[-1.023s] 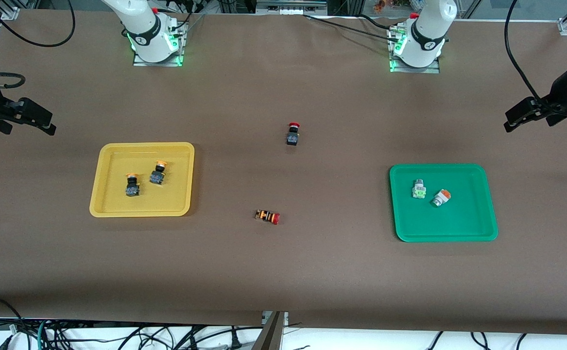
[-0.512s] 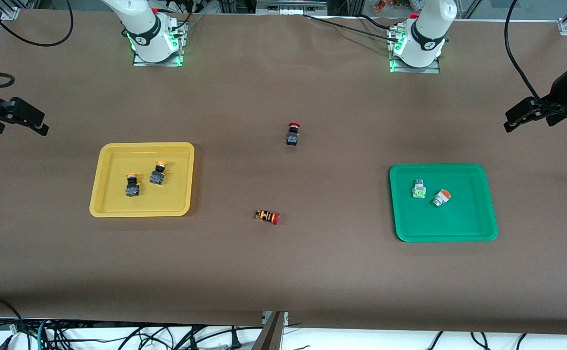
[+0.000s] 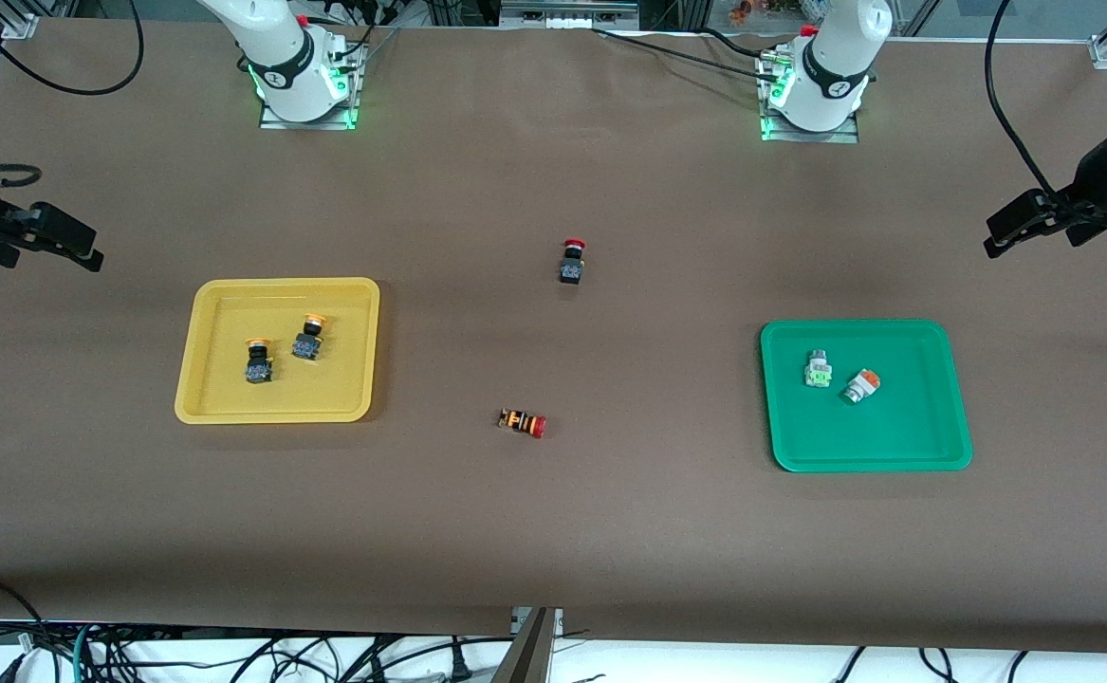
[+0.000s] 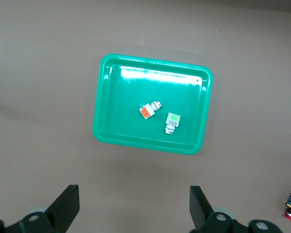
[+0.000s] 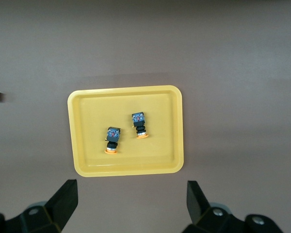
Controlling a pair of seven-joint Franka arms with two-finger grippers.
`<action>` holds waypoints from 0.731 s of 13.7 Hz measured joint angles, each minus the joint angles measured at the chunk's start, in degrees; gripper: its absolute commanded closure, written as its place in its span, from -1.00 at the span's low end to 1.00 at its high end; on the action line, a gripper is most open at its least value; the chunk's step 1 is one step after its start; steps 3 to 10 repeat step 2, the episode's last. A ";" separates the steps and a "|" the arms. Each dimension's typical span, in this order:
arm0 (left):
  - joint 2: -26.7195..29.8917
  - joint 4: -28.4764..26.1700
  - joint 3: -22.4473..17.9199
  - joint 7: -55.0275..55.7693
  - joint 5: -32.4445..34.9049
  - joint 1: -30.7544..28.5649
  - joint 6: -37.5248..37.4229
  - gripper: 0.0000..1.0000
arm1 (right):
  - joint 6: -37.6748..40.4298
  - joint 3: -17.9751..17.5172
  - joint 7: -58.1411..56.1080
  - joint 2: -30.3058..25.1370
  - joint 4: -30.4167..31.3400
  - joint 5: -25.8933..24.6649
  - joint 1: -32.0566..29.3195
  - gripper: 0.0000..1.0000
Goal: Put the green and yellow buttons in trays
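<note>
Brown paper covers the table [image 3: 553, 531], and the landmark on it is a black switch with a red cap [image 3: 572, 261], lying about midway between the 2 arm bases. Toward the right arm's end from that switch, and nearer the front camera, lies the yellow tray [image 3: 194, 370] [image 5: 77, 141]. Inside it are 2 black switches with yellow-orange caps, one [image 3: 257, 360] [image 5: 111, 140] slightly nearer the camera than the other [image 3: 308, 338] [image 5: 138, 124], close together but not touching. Toward the left arm's end from the red-capped switch, again nearer the camera, lies the green tray [image 3: 951, 427] [image 4: 103, 116]. It holds a whitish-grey switch with a green face [image 3: 817, 370] [image 4: 172, 122] and, just beside it, a whitish-grey switch with an orange end [image 3: 861, 385] [image 4: 148, 109], lying tilted. An orange-striped switch with a red cap [image 3: 523, 423] lies on its side on the bare table, nearer the camera than the black red-capped one and between the 2 trays.

Both grippers are up in the air, holding nothing. The right gripper [image 3: 88, 254] [image 5: 130, 201] hangs over the table edge at the right arm's end, its jaws spread wide apart. The left gripper [image 3: 994, 242] [image 4: 135, 206] hangs over the table at the left arm's end, jaws likewise spread wide.
</note>
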State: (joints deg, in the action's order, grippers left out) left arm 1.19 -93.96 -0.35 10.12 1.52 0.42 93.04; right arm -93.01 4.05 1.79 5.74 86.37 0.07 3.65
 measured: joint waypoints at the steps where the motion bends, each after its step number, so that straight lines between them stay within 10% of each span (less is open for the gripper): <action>1: 0.00 0.00 0.00 0.00 0.00 0.00 0.00 -1.00 | 0.04 0.00 0.00 0.55 0.03 0.00 0.10 -0.99; 10: 0.00 0.00 0.00 0.00 0.00 0.00 0.00 -1.00 | 0.08 0.00 0.00 1.15 0.04 0.00 0.14 -0.99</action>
